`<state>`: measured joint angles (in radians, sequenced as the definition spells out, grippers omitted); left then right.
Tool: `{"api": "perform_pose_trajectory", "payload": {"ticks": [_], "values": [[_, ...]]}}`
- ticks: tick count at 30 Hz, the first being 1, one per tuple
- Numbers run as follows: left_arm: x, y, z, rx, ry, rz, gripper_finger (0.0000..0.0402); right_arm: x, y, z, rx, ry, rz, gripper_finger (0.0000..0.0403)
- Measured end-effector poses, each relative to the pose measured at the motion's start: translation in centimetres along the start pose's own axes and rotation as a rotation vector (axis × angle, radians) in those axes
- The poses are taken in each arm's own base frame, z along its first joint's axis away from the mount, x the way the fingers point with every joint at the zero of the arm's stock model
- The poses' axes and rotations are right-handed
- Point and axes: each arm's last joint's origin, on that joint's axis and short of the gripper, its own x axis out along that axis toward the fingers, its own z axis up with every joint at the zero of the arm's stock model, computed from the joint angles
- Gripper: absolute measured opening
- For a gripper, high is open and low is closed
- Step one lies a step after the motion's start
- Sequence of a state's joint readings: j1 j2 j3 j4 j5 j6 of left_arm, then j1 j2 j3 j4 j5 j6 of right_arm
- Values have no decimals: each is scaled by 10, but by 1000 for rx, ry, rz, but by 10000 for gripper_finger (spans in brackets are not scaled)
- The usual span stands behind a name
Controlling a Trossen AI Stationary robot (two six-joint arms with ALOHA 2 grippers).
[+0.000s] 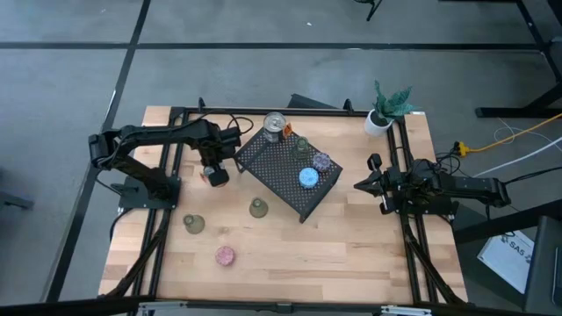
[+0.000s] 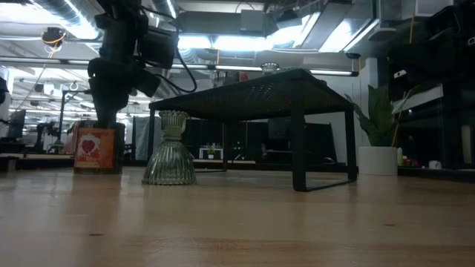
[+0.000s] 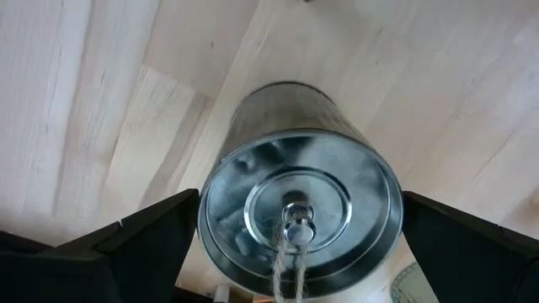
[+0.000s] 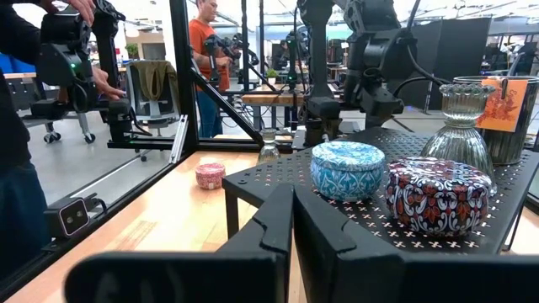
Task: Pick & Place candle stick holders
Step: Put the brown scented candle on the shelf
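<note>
Pale wooden bench (image 1: 351, 237): left end effector (image 1: 214, 175) at nine o'clock straddles a round metal tin (image 3: 296, 215), fingers spread, not gripping. Rigid, slick; grip its sides. Right end effector (image 1: 362, 185) closed, three o'clock.
</note>
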<state>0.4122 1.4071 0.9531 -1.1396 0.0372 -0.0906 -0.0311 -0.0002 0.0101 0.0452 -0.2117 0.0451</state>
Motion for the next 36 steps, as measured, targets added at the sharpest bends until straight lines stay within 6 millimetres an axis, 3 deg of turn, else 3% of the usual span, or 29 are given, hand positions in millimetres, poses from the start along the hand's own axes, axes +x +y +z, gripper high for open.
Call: {"api": "perform_pose_trajectory", "payload": {"ticks": [18, 27, 36], "values": [[0, 0, 0, -9, -4, 11, 399, 0, 0, 0, 0, 0, 0, 16], [0, 0, 0, -3, -5, 10, 360, 0, 0, 0, 0, 0, 0, 16], [0, 0, 0, -3, -3, -1, 354, 0, 0, 0, 0, 0, 0, 16]]}}
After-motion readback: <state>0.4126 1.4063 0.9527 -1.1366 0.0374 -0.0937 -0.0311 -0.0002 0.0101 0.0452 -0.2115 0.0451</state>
